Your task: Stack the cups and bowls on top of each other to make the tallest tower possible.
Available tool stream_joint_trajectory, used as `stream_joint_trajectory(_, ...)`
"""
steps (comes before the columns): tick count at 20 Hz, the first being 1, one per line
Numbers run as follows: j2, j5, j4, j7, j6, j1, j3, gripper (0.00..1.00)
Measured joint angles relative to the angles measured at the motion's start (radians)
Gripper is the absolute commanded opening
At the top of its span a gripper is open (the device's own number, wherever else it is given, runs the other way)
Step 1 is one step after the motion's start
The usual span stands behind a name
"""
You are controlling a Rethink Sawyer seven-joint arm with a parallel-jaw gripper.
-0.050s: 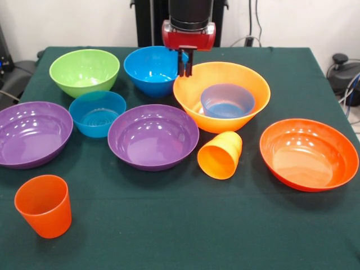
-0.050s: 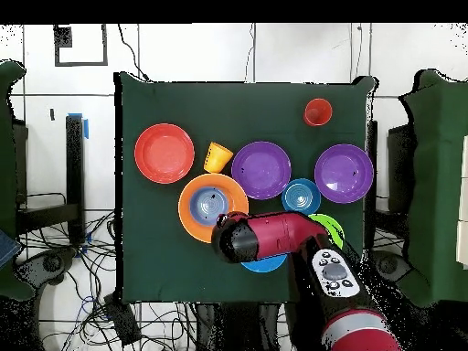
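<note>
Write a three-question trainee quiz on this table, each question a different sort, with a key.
1. True or false: the yellow-orange cup stands upright.
2. What sits inside the big yellow-orange bowl? A) red-orange cup B) small blue bowl C) nothing
3. Fill in: the gripper hangs between the yellow-orange bowl's rim and the medium ____ bowl.

Key
1. False: it lies tipped on its side.
2. B, the small blue bowl; the red-orange cup stands apart.
3. blue

A lab: green-clothed table (image 1: pixel 169 236), floor cables (image 2: pixel 55 265), tiled floor (image 2: pixel 183 55).
</note>
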Motion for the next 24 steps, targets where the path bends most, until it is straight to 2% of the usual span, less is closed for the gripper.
stream_joint_trajectory(8, 0.0, -0.03, -0.002, 0.0, -0.003, 0.011, -0.001, 1.0)
stream_joint_trajectory(24, 0.0, -0.033, -0.002, 0.0, -0.009, -0.004, 0.0, 1.0)
